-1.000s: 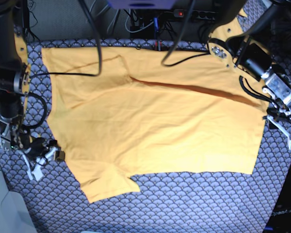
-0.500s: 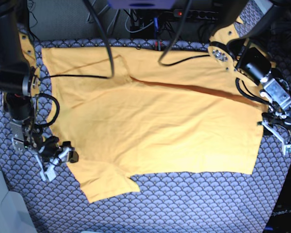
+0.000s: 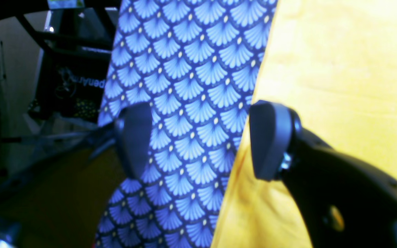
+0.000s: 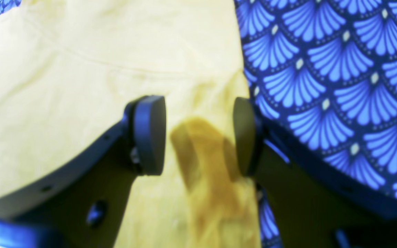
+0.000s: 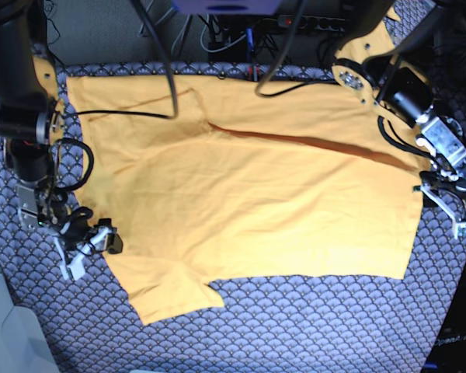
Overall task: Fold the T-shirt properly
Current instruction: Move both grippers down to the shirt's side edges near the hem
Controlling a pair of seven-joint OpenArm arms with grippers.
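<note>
**Shirt spread flat, both grippers open at its edges**

Your T-shirt (image 5: 248,194) lies spread across the middle of the desk, on the blue scallop-patterned cloth (image 5: 311,326) that covers it. It is mostly flat, with one long dark crease (image 5: 311,142) running across the upper half and a sleeve (image 5: 171,299) sticking out at the bottom near the left of the base view. The other sleeve lies at the top left corner of that view.

Your right gripper (image 5: 89,245) sits low at the shirt's edge on the left of the base view, just above that bottom sleeve. In the right wrist view its jaws stand wide apart around a raised, darker fold (image 4: 205,162) of the shirt's edge, with no gap showing between the right-hand pad and the fabric; nothing is clamped. The patterned cloth lies just beside the fold.

Your left gripper (image 5: 449,206) is at the opposite edge of the shirt, on the right of the base view. Its jaws are also wide, and the left wrist view shows them straddling the shirt's border: one finger (image 3: 133,137) is over the patterned cloth, the other finger (image 3: 271,137) over the yellow fabric. They do not touch the surface.

Black cables (image 5: 163,70) hang over the top of the shirt.
</note>
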